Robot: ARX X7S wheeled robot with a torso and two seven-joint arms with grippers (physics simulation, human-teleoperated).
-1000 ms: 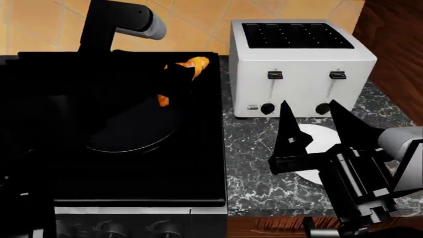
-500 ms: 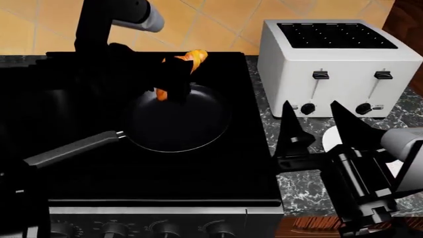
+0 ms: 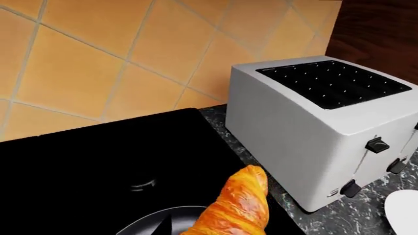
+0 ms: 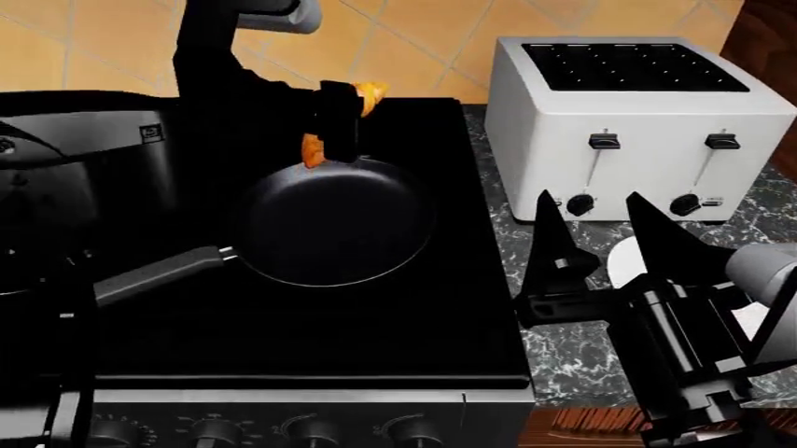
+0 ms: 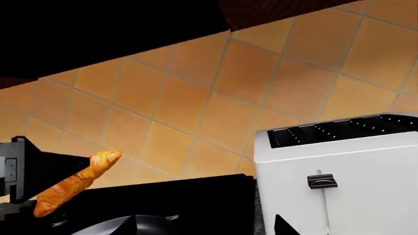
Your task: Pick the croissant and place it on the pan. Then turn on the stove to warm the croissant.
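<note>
The croissant (image 4: pixel 369 93) is a golden-orange crescent held in my shut left gripper (image 4: pixel 334 123), hanging above the far rim of the pan. It also shows in the left wrist view (image 3: pixel 238 205) and in the right wrist view (image 5: pixel 75 183). The pan (image 4: pixel 334 222) is round and black and sits on the stove (image 4: pixel 473 308), with its grey handle (image 4: pixel 160 275) pointing to the front left. Several dark knobs (image 4: pixel 218 431) line the stove's grey front panel. My right gripper (image 4: pixel 592 202) is open and empty, above the counter right of the stove.
A white four-slot toaster (image 4: pixel 636 121) stands on the marble counter right of the stove, also in the left wrist view (image 3: pixel 313 122). A small white plate (image 4: pixel 622 261) lies in front of it, partly behind my right gripper. A tiled wall runs along the back.
The head view shifted, so more of the pan and stove front came into sight. My left gripper moved the croissant a little up and toward the pan's far rim. The right gripper stayed put.
</note>
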